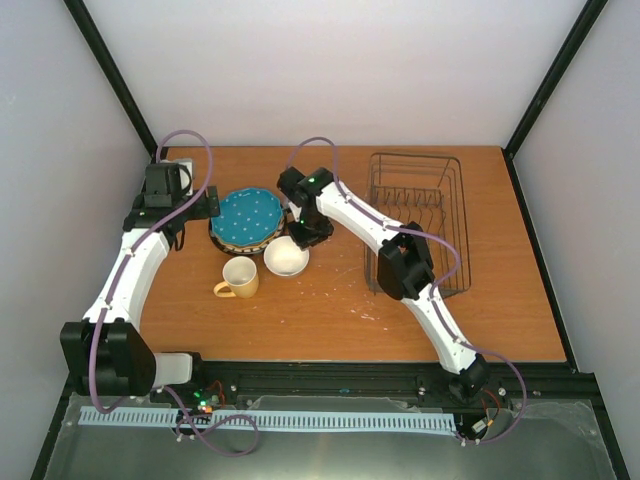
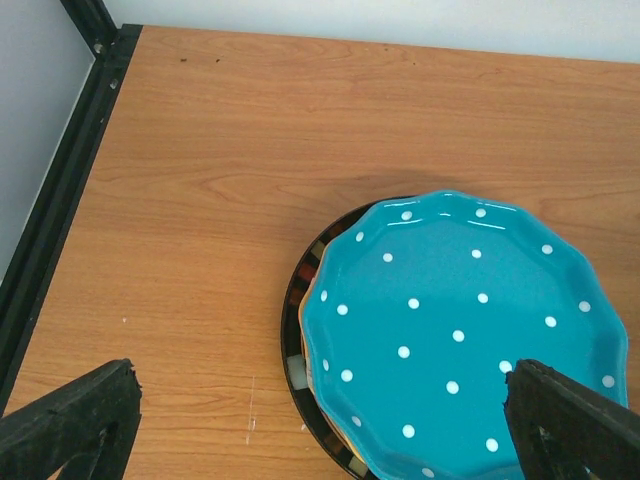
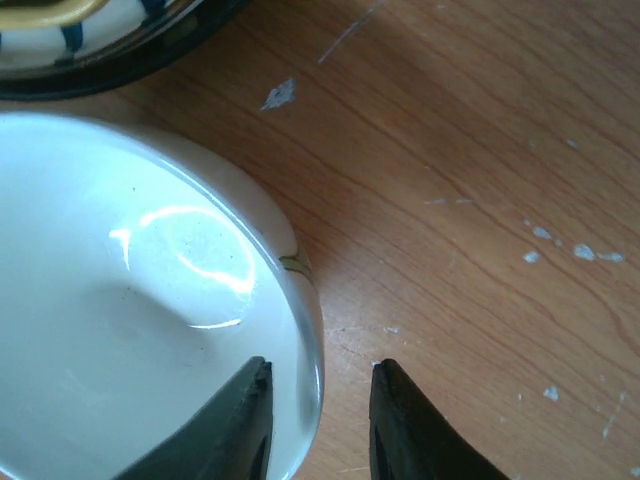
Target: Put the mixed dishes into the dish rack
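Your right tool straddles the rim of the cream bowl, one finger inside and one outside. It is partly open and not gripping. Your left tool gapes wide above the teal plate. The dish rack stands apart, at the right of the surface.

Left end effector hangs near the counter's far-left corner, jaws spread wide; right end effector points down mid-counter, jaws narrowly parted.

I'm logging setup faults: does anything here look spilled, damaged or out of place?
Only pale flecks on the table beside the cream bowl, seemingly scuffs or chipped paint rather than a spill. The bowl and teal plate look undamaged.
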Available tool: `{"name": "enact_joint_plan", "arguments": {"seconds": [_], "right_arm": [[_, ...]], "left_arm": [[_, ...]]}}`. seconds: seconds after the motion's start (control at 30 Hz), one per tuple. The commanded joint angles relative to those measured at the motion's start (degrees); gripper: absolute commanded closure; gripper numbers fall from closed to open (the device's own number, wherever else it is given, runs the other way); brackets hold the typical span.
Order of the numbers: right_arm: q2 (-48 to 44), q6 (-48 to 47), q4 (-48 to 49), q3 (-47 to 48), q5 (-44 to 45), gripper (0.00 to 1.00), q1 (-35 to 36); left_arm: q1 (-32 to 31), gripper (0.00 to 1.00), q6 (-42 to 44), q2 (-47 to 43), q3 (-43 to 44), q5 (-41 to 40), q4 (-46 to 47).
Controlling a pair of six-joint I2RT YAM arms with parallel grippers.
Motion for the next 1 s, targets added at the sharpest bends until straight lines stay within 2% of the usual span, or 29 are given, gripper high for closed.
{"name": "enact_joint_plan", "arguments": {"seconds": [0.0, 0.2, 0.3, 0.5, 0.6, 0.73, 0.9, 0.97], "right_arm": [[2.5, -1.0, 0.2, -0.7, -1.6, 0.77, 0.6], [3.4, -1.2, 0.3, -1.1, -1.9, 0.88, 0.6], [3.7, -1.1, 0.2, -1.1, -1.5, 0.97, 0.6], [2.2, -0.2, -1.3, 0.0, 0.5, 0.97, 0.5], [-0.4, 2.2, -3.6, 1.9, 0.5, 0.97, -0.3], [-4.1, 6.7, -8.1, 5.8, -1.9, 0.97, -2.7], [-10.5, 13.5, -8.9, 4.7, -5.4, 0.97, -8.2], [-11.9, 14.7, -8.8, 5.0, -4.9, 0.97, -10.0]], "left_arm": [[0.2, 0.0, -0.8, -1.9, -0.4, 0.4, -0.4], [0.2, 0.0, -0.7, -2.2, -0.6, 0.5, -0.3], [0.1, 0.0, -0.7, -2.2, -0.5, 0.6, -0.1], [0.2, 0.0, -0.1, -2.0, 0.3, 1.9, 0.2], [-0.5, 0.0, 2.7, -2.4, 3.5, 4.2, -0.7], [-6.5, 0.0, 10.1, -5.5, 6.2, -0.6, 1.5], [-18.1, 0.0, 27.0, -12.3, -0.3, -11.7, 12.3], [-20.8, 0.0, 34.6, -15.1, -3.8, -13.5, 17.0]]}}
